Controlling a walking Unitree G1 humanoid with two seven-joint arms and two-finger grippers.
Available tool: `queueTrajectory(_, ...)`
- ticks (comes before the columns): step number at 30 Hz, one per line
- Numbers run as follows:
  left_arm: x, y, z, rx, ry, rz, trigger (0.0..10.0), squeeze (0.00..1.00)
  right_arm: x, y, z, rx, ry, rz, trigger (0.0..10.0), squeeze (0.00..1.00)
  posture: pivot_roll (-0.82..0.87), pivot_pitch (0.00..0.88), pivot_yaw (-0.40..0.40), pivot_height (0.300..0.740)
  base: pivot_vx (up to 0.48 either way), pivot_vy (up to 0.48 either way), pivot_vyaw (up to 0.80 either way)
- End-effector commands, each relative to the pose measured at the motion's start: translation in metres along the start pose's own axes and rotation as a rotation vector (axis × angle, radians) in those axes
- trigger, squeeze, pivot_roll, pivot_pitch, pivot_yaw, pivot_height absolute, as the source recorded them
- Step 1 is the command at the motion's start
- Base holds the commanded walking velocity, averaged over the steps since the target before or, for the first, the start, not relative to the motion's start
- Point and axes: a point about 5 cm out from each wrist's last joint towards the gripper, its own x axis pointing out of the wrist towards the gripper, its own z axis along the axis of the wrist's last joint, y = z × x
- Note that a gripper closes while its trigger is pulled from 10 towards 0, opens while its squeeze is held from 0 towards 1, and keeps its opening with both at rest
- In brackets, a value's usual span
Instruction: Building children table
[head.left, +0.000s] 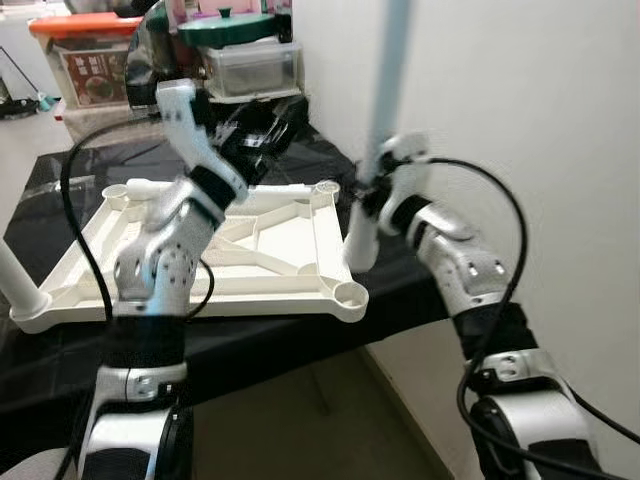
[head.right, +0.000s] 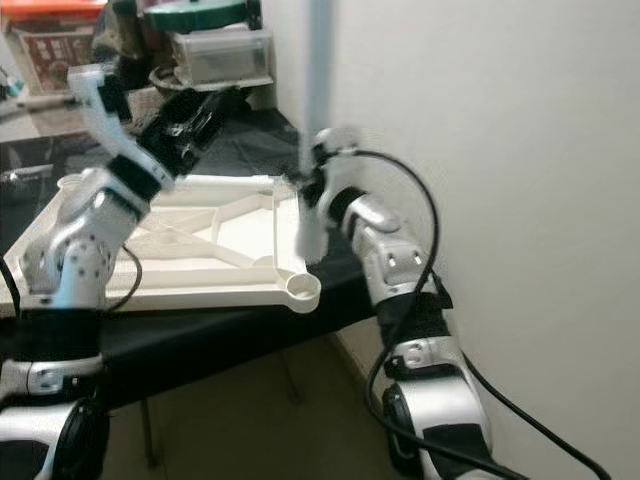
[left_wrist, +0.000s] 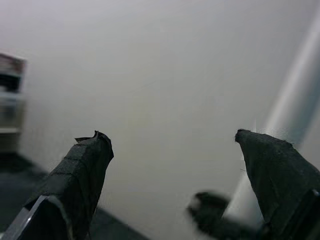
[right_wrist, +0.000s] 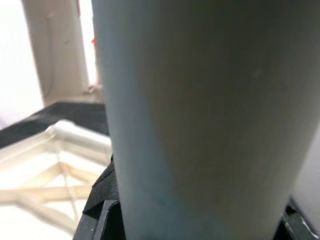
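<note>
Left eye view showed the right claw (head.left: 366, 190) clamped on a long pale-blue plastic table leg (head.left: 388, 70), held upright beside the right edge of the upturned white plastic tabletop (head.left: 300, 285) lying on the black-covered table (head.left: 250, 345). Left claw (left_wrist: 170, 145) hovered wide open, empty, above the tabletop's far side.

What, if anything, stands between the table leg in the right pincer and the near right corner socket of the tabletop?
Nothing visible does. The right pincer holds the leg upright just right of the tabletop; the socket lies open below, nearer the robot. The left pincer hovers farther back.
</note>
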Motion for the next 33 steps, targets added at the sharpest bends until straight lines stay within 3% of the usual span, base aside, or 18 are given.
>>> queueTrajectory(1, -0.011, 0.0, -0.002, 0.0, -0.005, 0.048, 10.0, 0.0, -0.004, 0.003, 0.005, 0.007, -0.056, -0.004, 10.0, 0.0, 0.05, 0.0, -0.022, 0.74, 0.0, 0.0, 0.0)
queueTrajectory(2, -0.02, -0.002, -0.007, -0.007, 0.004, 0.065, 10.0, 0.0, -0.008, 0.003, 0.006, -0.006, -0.085, -0.013, 10.0, 0.0, 0.05, 0.0, -0.026, 0.74, 0.0, 0.0, 0.0)
queueTrajectory(8, -0.036, -0.01, -0.02, 0.011, 0.051, 0.079, 10.0, 0.0, -0.013, 0.006, 0.002, -0.008, -0.103, -0.043, 10.0, 0.0, 0.06, 0.0, -0.032, 0.74, 0.0, 0.0, 0.66)
queueTrajectory(12, -0.067, -0.02, -0.045, 0.0, 0.145, 0.149, 10.0, 0.0, -0.017, 0.014, -0.004, 0.022, -0.117, -0.081, 10.0, 0.0, 0.06, 0.0, -0.037, 0.74, 0.0, 0.0, 0.78)
queueTrajectory(16, -0.076, -0.02, -0.051, 0.003, 0.168, 0.19, 10.0, 0.0, -0.018, 0.015, -0.006, 0.029, -0.119, -0.09, 10.0, 0.0, 0.06, 0.0, -0.041, 0.74, 0.0, 0.0, 0.78)
queueTrajectory(20, -0.095, -0.014, -0.06, 0.034, 0.206, 0.297, 10.0, 0.0, -0.021, 0.016, -0.009, 0.048, -0.115, -0.111, 10.0, 0.0, 0.06, 0.0, -0.049, 0.74, 0.0, 0.0, 0.78)
queueTrajectory(27, -0.101, -0.009, -0.063, 0.049, 0.227, 0.345, 10.0, 0.0, -0.021, 0.017, -0.01, 0.059, -0.111, -0.11, 10.0, 0.0, 0.06, 0.0, -0.05, 0.74, 0.0, 0.0, 0.78)
queueTrajectory(29, -0.104, -0.006, -0.066, 0.068, 0.247, 0.375, 10.0, 0.0, -0.02, 0.021, -0.021, 0.063, -0.041, -0.108, 10.0, 0.0, 0.06, 0.0, -0.052, 0.74, 0.0, 0.0, 0.0)
queueTrajectory(31, -0.104, -0.006, -0.066, 0.068, 0.247, 0.375, 10.0, 0.0, -0.02, 0.021, -0.021, 0.063, -0.041, -0.108, 10.0, 0.0, 0.06, 0.0, -0.052, 0.74, 0.0, 0.0, 0.0)
queueTrajectory(33, -0.107, -0.002, -0.069, 0.089, 0.265, 0.405, 10.0, 0.0, -0.02, 0.021, -0.032, 0.05, 0.031, -0.181, 10.0, 0.0, 0.06, 0.0, -0.054, 0.74, 0.0, 0.0, 0.0)
